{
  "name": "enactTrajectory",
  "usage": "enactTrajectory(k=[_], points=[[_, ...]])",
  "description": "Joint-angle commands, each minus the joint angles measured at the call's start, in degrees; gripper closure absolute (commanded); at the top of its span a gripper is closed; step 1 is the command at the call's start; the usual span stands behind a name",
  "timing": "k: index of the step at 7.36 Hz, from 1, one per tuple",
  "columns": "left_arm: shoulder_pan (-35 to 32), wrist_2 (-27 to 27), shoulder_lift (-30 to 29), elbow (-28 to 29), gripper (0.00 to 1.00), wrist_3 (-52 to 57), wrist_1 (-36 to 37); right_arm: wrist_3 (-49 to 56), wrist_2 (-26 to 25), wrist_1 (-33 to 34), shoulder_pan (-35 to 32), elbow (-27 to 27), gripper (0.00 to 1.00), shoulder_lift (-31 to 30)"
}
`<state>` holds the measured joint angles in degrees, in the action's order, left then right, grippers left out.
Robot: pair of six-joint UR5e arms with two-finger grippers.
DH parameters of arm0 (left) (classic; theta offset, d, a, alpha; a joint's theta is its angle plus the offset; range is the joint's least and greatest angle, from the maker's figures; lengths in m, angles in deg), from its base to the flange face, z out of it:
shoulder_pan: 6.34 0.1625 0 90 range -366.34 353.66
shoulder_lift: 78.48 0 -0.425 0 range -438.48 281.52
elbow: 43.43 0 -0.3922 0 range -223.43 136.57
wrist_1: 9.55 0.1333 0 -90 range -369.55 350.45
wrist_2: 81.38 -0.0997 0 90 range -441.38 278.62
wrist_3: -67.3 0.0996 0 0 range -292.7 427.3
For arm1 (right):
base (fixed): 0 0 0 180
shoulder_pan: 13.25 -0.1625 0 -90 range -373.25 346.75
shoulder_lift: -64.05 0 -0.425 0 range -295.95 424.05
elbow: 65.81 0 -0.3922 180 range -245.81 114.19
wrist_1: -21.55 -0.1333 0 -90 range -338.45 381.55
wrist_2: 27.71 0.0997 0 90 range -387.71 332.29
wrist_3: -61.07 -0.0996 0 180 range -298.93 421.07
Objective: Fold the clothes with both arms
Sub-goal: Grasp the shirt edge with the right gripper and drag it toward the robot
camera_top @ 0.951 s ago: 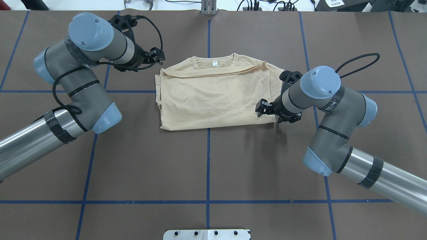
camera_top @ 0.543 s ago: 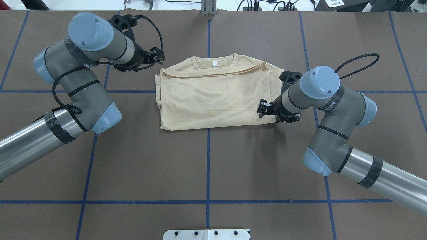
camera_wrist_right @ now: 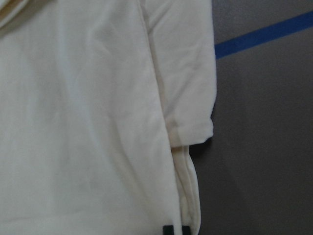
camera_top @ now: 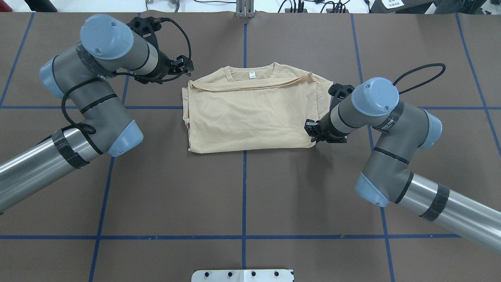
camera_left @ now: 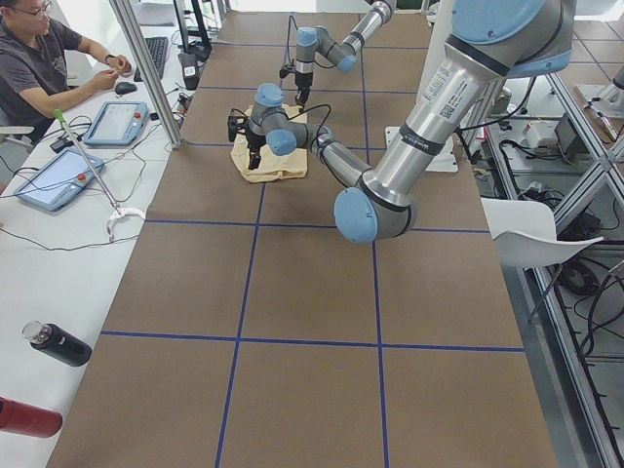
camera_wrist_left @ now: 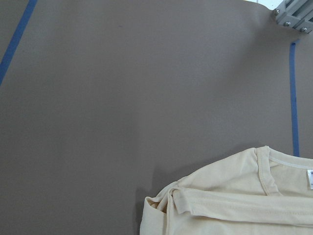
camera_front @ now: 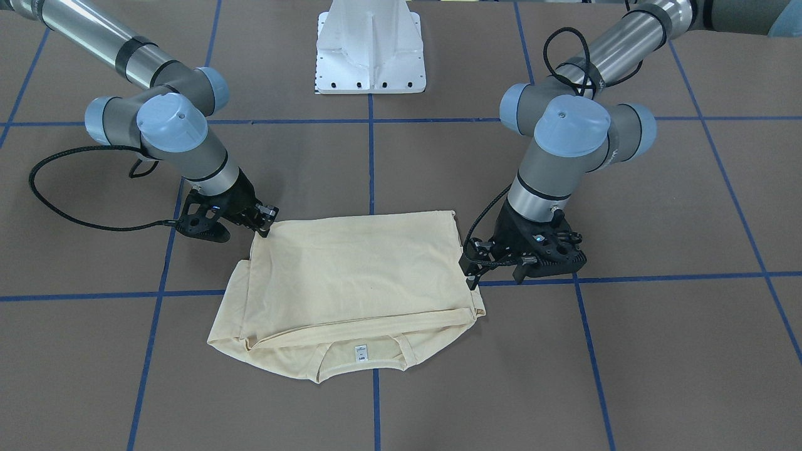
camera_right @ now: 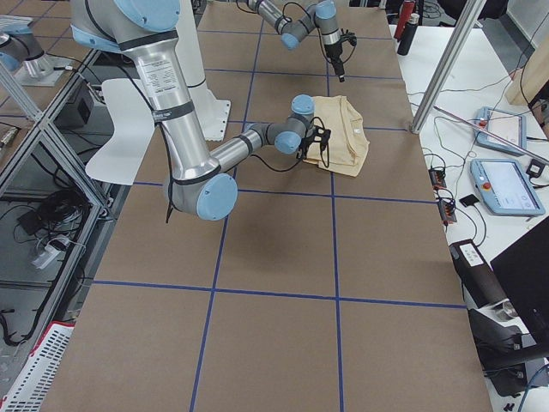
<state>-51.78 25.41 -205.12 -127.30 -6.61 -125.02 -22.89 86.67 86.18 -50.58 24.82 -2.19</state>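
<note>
1. You'll find the shirt [camera_top: 250, 113] folded into a rough rectangle at the middle of the counter [camera_top: 168, 196]. In the overhead view its neckline points to 12 o'clock, and the white neck tag [camera_top: 252, 74] faces up.
2. The left fingers [camera_top: 184, 62] hang off the shirt's 10 o'clock corner, near it but not touching, over bare brown counter. They are spread apart and hold nothing. The left wrist view shows only that bunched corner, low and to the right.
3. The right fingers [camera_top: 311, 127] sit at the shirt's 4 o'clock corner, right on its side edge. In the front-facing view their tips meet the cloth at that corner.
4. The right wrist view is filled with pale cloth. The layered side edge runs down it, and only a sliver of black shows at the bottom. The right fingers are nearly shut, closing on the edge.
5. A blue tape line [camera_top: 244, 188] runs out from under the shirt's near fold towards 6 o'clock.
</note>
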Motion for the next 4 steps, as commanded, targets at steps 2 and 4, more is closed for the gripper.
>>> enactTrajectory(k=[2,4], points=[[0.0,0.1,0.2,-0.8,0.07,0.0,0.2,-0.1,6.0,1.6,-1.4,5.2,1.00,-1.2],[0.0,0.1,0.2,-1.1,0.08,0.0,0.2,-0.1,9.6,6.4,-1.4,13.4,1.00,-6.2]])
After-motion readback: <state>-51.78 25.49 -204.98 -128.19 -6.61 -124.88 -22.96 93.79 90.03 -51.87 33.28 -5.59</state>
